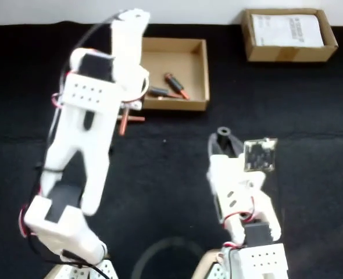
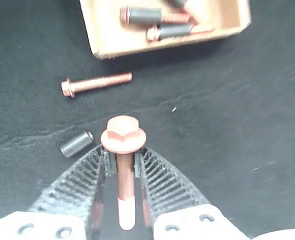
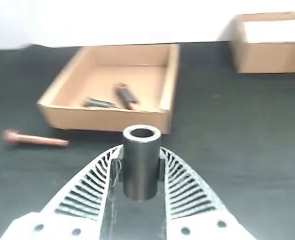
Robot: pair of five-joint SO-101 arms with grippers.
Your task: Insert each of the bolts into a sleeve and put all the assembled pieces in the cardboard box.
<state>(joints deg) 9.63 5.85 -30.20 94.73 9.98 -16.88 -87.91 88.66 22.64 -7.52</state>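
The left pincer [image 2: 122, 153] clamps a bolt [image 2: 123, 136], the right pincer [image 3: 141, 152] a sleeve [image 3: 141, 172].

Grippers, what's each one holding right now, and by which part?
Left gripper: a copper bolt, clamped on its shank just below the head. Right gripper: a dark sleeve, clamped on its sides.

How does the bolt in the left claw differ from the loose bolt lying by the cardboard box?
The held bolt is clamped in the left claw, its head poking out beyond it; the loose bolt lies free on the black mat. The held bolt runs along the claw, the loose bolt crosswise to it, near the cardboard box. Both are copper-coloured with flanged heads, and neither has a sleeve on.
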